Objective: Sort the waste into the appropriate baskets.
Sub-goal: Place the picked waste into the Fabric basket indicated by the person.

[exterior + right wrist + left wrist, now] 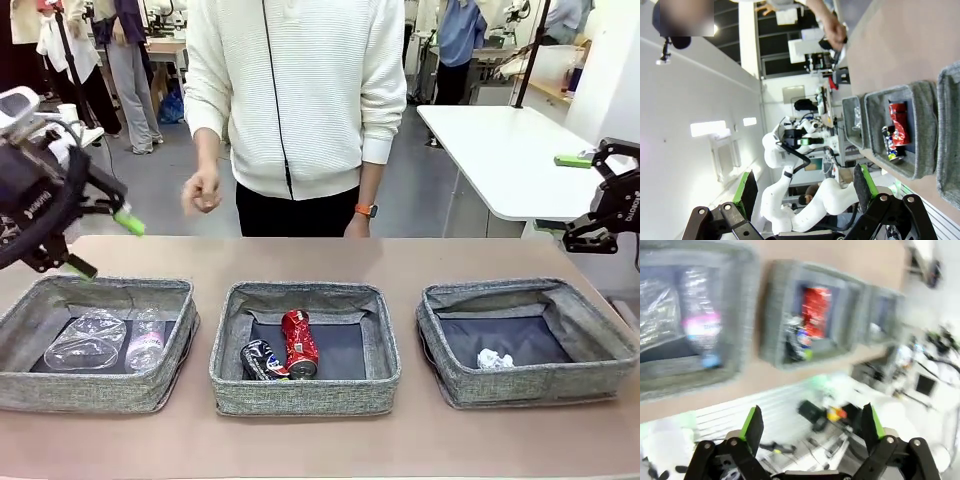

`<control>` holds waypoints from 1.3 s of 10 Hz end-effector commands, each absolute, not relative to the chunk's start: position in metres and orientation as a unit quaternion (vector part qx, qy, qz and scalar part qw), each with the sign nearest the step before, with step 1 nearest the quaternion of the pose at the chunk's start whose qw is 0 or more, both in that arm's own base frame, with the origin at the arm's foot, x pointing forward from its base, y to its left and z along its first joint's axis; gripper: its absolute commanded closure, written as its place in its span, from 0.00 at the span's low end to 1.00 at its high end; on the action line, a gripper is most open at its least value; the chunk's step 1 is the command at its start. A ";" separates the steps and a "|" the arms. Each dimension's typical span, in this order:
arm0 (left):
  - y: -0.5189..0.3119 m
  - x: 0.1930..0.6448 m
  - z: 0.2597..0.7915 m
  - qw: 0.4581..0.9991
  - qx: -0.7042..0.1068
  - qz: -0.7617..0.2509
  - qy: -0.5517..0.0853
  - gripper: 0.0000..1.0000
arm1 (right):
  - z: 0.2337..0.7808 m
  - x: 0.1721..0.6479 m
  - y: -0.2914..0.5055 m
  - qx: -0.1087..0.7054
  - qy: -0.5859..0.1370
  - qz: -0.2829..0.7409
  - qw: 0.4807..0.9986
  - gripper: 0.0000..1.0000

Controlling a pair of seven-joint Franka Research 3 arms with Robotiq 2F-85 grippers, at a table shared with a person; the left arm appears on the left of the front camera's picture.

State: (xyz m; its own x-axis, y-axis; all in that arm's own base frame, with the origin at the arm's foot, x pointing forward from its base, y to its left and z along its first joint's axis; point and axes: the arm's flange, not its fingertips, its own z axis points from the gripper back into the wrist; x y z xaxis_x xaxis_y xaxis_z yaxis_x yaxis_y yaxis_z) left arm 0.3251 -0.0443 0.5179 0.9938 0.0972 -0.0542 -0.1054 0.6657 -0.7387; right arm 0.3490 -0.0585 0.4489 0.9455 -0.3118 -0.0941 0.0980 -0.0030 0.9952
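Sorting looks finished: clear bottles in left basket, red can and dark can in middle basket, paper ball in right basket. Left gripper and right gripper spread wide, empty, raised at table ends. Likely light, crushable, cans slick; grip across middle.

Robotics lab: white worktable, people at far workbenches, equipment clutter.

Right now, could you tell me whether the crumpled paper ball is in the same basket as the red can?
No, the paper ball lies alone in the right basket, while the red can sits in the middle basket.
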 end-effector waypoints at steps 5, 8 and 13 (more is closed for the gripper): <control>0.081 0.324 0.469 0.730 -0.678 0.074 -0.031 0.00 | 0.452 0.349 -0.059 0.698 -0.080 -0.144 0.697 0.00; 0.096 0.319 0.465 0.743 -0.664 0.085 -0.020 0.00 | 0.452 0.349 -0.059 0.698 -0.080 -0.144 0.697 0.00; 0.096 0.319 0.465 0.743 -0.664 0.085 -0.020 0.00 | 0.452 0.349 -0.059 0.698 -0.080 -0.144 0.697 0.00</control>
